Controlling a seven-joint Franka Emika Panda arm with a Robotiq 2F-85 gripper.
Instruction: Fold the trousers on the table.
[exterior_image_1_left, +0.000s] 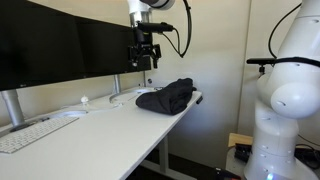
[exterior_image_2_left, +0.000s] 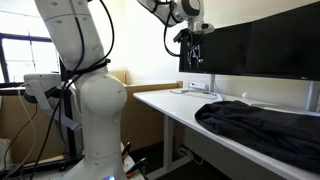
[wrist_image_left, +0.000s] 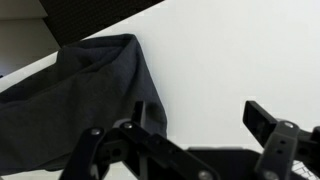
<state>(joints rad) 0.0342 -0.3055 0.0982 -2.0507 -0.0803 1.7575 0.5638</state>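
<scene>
The dark trousers (exterior_image_1_left: 166, 97) lie bunched in a heap near the far end of the white table (exterior_image_1_left: 100, 125). They also show in an exterior view (exterior_image_2_left: 262, 128) at the front right and in the wrist view (wrist_image_left: 70, 100) at the left. My gripper (exterior_image_1_left: 147, 63) hangs in the air well above the table, on the near side of the trousers and in front of the monitors. It also shows in an exterior view (exterior_image_2_left: 196, 52). In the wrist view the gripper (wrist_image_left: 195, 125) has its fingers spread wide and nothing between them.
Two large black monitors (exterior_image_1_left: 60, 45) stand along the back of the table. A white keyboard (exterior_image_1_left: 35, 133) lies at the near end. Small white items and a cable (exterior_image_1_left: 115, 97) lie by the monitor stands. The robot's white base (exterior_image_2_left: 90, 166) stands beside the table.
</scene>
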